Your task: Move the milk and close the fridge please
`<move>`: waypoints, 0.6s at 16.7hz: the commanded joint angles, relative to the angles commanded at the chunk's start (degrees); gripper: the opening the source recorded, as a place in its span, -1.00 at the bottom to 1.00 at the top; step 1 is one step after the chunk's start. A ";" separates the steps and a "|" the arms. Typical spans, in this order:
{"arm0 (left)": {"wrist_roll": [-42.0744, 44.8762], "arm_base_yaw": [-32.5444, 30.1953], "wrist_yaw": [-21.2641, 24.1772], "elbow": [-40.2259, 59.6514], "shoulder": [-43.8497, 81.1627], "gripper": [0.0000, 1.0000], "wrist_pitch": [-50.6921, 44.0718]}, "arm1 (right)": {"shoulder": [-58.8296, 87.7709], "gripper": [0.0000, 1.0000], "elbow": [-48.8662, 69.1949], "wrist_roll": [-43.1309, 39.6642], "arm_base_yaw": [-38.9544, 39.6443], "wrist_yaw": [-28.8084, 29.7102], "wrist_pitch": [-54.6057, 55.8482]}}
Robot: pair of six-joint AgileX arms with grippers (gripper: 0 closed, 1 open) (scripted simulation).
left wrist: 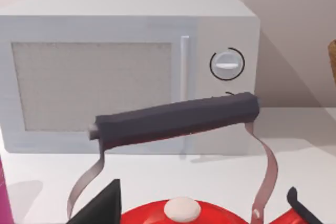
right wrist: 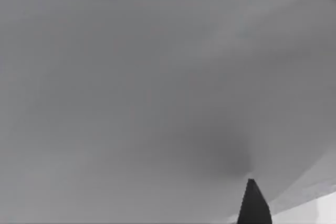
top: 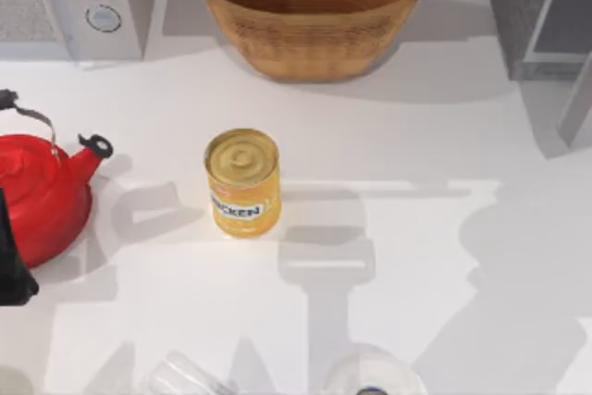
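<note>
From above, a yellow chicken can (top: 242,182) stands upright near the middle of the white tabletop (top: 416,256), with a wicker basket (top: 311,8) beyond it at the far edge. A light-grey microwave (top: 74,2) with two round knobs occupies the far left corner, and a red kettle (top: 39,193) with a black-tipped spout sits at the left edge, its spout pointing right toward the can. The fridge (top: 541,16), grey with a speckled dark side panel, stands in the far right corner, its pale door (top: 575,104) swung outward, angled toward the near side. A dark piece of the left arm (top: 14,261) overlaps the kettle at the left edge, and clear glassware (top: 370,375) lies along the near edge. The left wrist view looks over the kettle (left wrist: 184,214) from just above: its black handle grip (left wrist: 176,120) runs across the middle on two metal straps, a pale knob on the red lid below, and the microwave (left wrist: 126,72) with its mesh window and one dial stands behind on the tabletop. A dark fingertip (left wrist: 102,203) of the left hand shows beside the kettle's lid; whether that hand is released or clenched cannot be told. The right wrist view faces a plain grey surface at close range, with one dark fingertip (right wrist: 254,203) of the right hand rising against it; that hand's state cannot be told either. The milk's place cannot be told.
</note>
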 joint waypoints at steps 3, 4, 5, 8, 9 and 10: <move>0.00 0.00 0.00 0.00 0.00 1.00 0.00 | -1.01 1.00 -2.20 3.85 5.16 4.51 1.88; 0.00 0.00 0.00 0.00 0.00 1.00 0.00 | -1.40 1.00 -2.92 5.42 7.76 6.35 2.55; 0.00 0.00 0.00 0.00 0.00 1.00 0.00 | -1.81 1.00 -3.63 7.15 10.63 8.37 3.29; 0.00 0.00 0.00 0.00 0.00 1.00 0.00 | -3.16 1.00 -5.82 12.16 17.29 13.60 5.93; 0.00 0.00 0.00 0.00 0.00 1.00 0.00 | -3.52 1.00 -6.28 13.29 18.37 14.63 6.68; 0.00 0.00 0.00 0.00 0.00 1.00 0.00 | -3.73 1.00 -6.49 13.82 18.87 15.07 7.10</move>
